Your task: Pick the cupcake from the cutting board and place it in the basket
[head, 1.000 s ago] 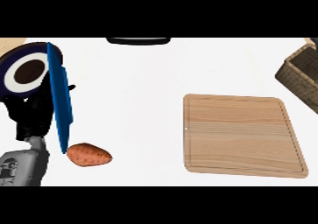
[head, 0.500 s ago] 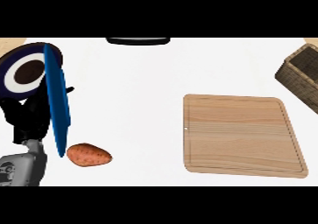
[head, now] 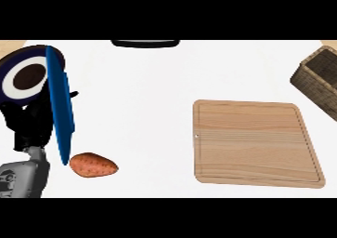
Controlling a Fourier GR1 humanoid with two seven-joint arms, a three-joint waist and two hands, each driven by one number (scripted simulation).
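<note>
Black left hand upright (far left), behind blue plate

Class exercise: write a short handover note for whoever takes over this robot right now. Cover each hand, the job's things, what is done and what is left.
Left hand: raised at the view's left edge, behind a blue plate seen edge-on; its grip cannot be judged.
Right hand: not in view.
Cutting board: nothing on it.
Round dark-blue thing with white ring and brown centre, above the left hand: probably a plate, on the table.
Basket: far right edge; its inside is hardly visible.
Done: apparently the pick and the placing in the basket.
Left: apparently nothing.
</note>
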